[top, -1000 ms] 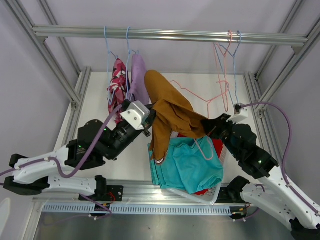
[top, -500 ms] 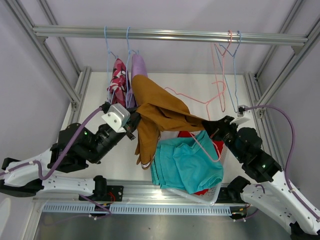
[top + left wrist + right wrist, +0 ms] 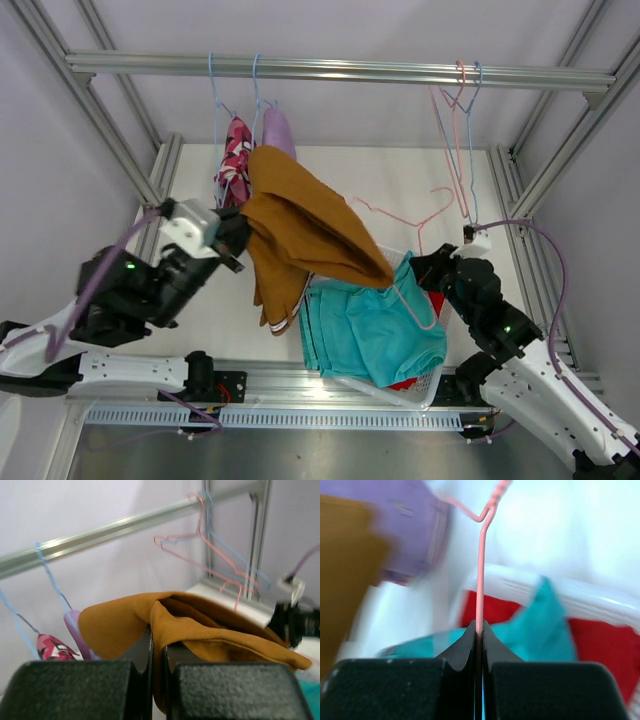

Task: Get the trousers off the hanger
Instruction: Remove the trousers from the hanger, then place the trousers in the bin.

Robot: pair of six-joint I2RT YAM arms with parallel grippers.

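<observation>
Five garments: two hang from the rail, two lie in the basket, and one is stretched in the air between the arms.
Rust-brown cloth trousers (image 3: 305, 235): plain, in thick soft folds, and the widest spread of cloth. They are held above the white tabletop (image 3: 400, 170). One end is bunched at the left tool, and a leg droops below it. The other end tapers to a tip just beside the right tool, over the basket. Whether that tip is threaded on the pink wire cannot be told.
Teal cloth trousers (image 3: 370, 330): plain and crumpled, heaped over the near rim of the basket. They lie below the right tool and apart from the left tool.
White plastic basket (image 3: 428, 385): stands on the tabletop in front of the right arm.
Lilac cloth trousers (image 3: 278, 135): plain, hanging narrow from the metal rail (image 3: 340, 68) on one of the blue wire hangers (image 3: 255, 95), just behind the rust-brown cloth.
Camouflage-print trousers (image 3: 232, 150): pink, white and black, hanging just left of the lilac pair.
Red cloth trousers (image 3: 600, 640): only patches show in the basket, beside and under the teal pair.
Left tool (image 3: 157, 647): clenched on a fold of the rust-brown trousers, with the cloth pinched between the pads.
Right tool (image 3: 479, 630): clenched on the thin pink wire hanger (image 3: 480, 570), which rises from between the fingertips, off the rail.
Bare wire hangers (image 3: 462, 130): pink and blue, at the rail's right end.
</observation>
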